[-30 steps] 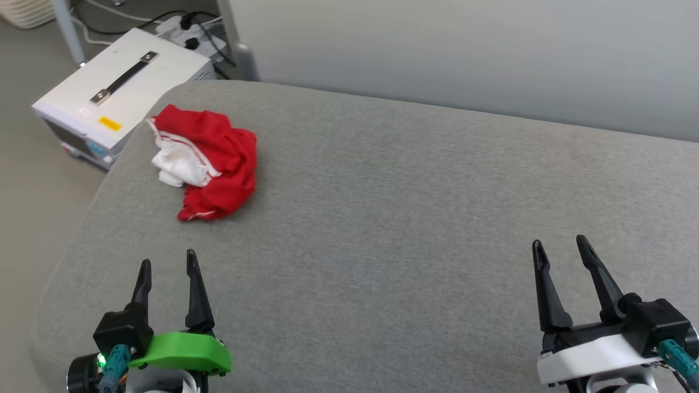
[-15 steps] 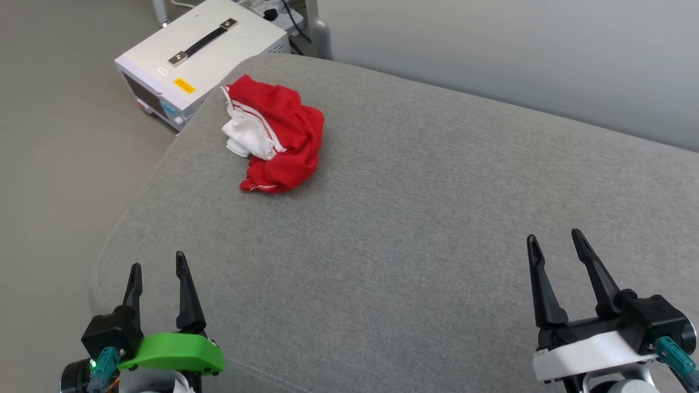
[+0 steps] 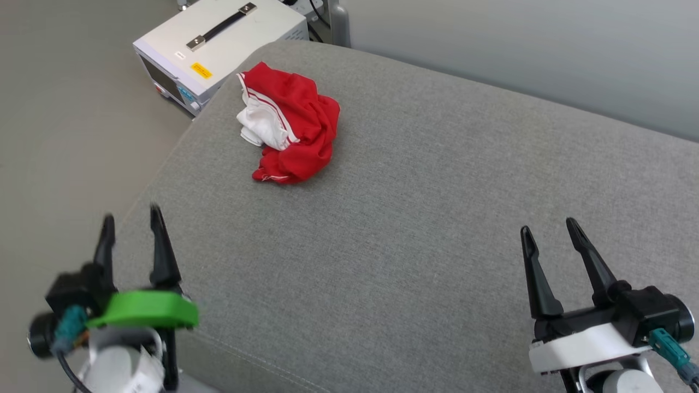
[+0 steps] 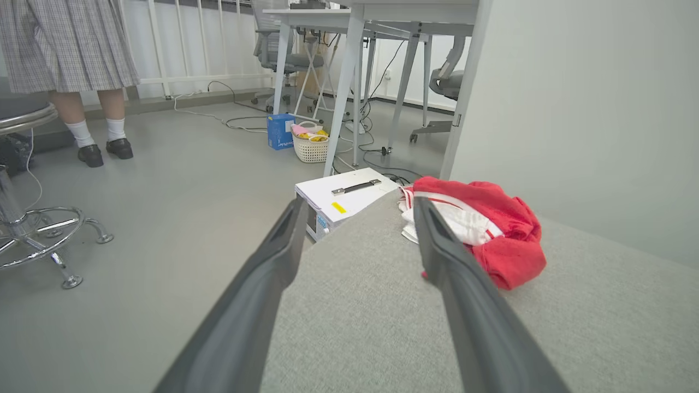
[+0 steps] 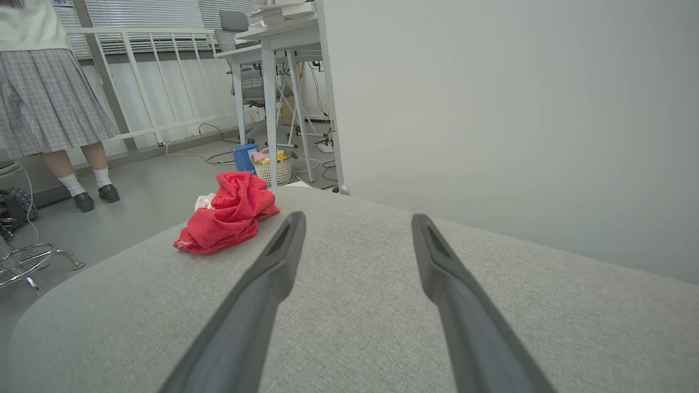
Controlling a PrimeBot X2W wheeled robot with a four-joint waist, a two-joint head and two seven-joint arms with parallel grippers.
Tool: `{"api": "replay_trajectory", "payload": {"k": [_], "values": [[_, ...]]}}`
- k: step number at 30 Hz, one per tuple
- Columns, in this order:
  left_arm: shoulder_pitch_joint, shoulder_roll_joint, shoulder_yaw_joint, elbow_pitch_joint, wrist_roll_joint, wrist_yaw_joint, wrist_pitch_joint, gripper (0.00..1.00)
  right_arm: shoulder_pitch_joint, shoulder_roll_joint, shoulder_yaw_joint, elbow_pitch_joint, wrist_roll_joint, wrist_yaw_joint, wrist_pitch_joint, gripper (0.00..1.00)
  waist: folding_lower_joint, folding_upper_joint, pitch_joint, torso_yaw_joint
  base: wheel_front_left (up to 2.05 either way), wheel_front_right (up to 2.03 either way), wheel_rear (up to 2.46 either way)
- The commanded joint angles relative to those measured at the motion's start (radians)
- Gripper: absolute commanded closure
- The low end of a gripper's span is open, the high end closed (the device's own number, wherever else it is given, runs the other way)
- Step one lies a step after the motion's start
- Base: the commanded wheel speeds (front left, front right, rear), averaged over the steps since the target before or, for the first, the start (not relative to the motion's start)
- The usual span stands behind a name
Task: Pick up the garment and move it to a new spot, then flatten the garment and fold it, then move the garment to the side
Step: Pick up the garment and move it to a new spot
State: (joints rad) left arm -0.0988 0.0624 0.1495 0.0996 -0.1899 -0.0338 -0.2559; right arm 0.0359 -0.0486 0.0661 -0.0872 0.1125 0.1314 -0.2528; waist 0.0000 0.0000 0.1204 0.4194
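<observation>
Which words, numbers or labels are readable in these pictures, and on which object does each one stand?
No text can be read with certainty.
On the yellow sticker of the white equipment case: dark print, too small to read.
On the blue box: pale writing, too blurred to read.
On the garment: crumpled, no lettering shows.
</observation>
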Motion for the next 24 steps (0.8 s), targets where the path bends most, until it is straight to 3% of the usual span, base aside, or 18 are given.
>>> {"api": "replay_trajectory", "payload": {"k": [1, 6, 12, 17, 18, 19, 24], "values": [[-0.058, 0.015, 0.015, 0.009, 0.012, -0.023, -0.006, 0.0, -0.024, -0.002, -0.002, -0.009, -0.014, -0.001, -0.009, 0.0, 0.0, 0.0, 0.028, -0.017, 0.0, 0.0, 0.0], [-0.246, 0.092, 0.037, 0.077, 0.008, -0.077, -0.006, 0.0, -0.066, -0.023, -0.003, -0.024, -0.027, -0.001, -0.009, 0.0, 0.0, 0.0, 0.099, -0.055, 0.0, 0.0, 0.0], [-0.453, 0.19, 0.012, 0.149, -0.001, -0.093, -0.006, 0.0, -0.121, -0.044, -0.012, -0.036, -0.029, -0.001, -0.009, 0.0, 0.0, 0.0, 0.187, -0.103, 0.0, 0.0, 0.0], [-0.614, 0.265, -0.066, 0.238, -0.048, -0.096, 0.015, 0.0, -0.151, -0.052, -0.017, -0.044, -0.029, -0.001, -0.009, 0.0, 0.0, 0.0, 0.244, -0.134, 0.0, 0.0, 0.0], [-0.64, 0.28, -0.09, 0.253, -0.069, -0.096, 0.033, 0.0, -0.156, -0.053, -0.018, -0.044, -0.028, -0.001, -0.009, 0.0, 0.0, 0.0, 0.252, -0.14, 0.0, 0.0, 0.0], [-0.722, 0.335, -0.174, 0.292, -0.16, -0.096, 0.119, 0.0, -0.174, -0.057, -0.017, -0.047, -0.026, -0.001, -0.009, 0.0, 0.0, 0.0, 0.278, -0.16, 0.0, 0.0, 0.0], [-0.812, 0.418, -0.319, 0.339, -0.312, -0.097, 0.357, 0.0, -0.195, -0.063, -0.024, -0.053, -0.025, -0.001, -0.009, 0.0, 0.0, 0.0, 0.307, -0.186, 0.0, 0.0, 0.0]]}}
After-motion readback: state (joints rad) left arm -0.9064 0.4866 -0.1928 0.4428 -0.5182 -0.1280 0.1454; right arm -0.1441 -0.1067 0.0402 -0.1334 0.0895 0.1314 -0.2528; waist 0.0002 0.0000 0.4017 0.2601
